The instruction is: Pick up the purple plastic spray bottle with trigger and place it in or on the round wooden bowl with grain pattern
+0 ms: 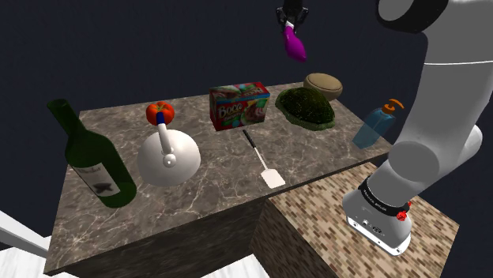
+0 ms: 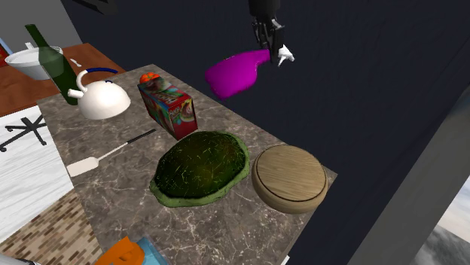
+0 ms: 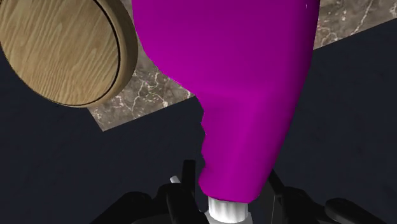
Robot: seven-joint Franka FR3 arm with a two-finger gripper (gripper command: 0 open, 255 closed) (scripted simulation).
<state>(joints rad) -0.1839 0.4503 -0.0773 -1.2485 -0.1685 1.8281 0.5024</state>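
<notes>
While gripper (image 1: 291,19) clasps purple spray bottle (image 2: 235,73) aloft, wooden bowl (image 2: 290,178) well apart (green mound (image 2: 202,167) beside it)

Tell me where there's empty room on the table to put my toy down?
The biggest bare patch of tabletop lies between the white kettle and the spatula, running to the near edge in the shoulder view. Another lies between the spatula and the blue bottle. The far side is crowded: box, green mound and bowl sit close together.
</notes>
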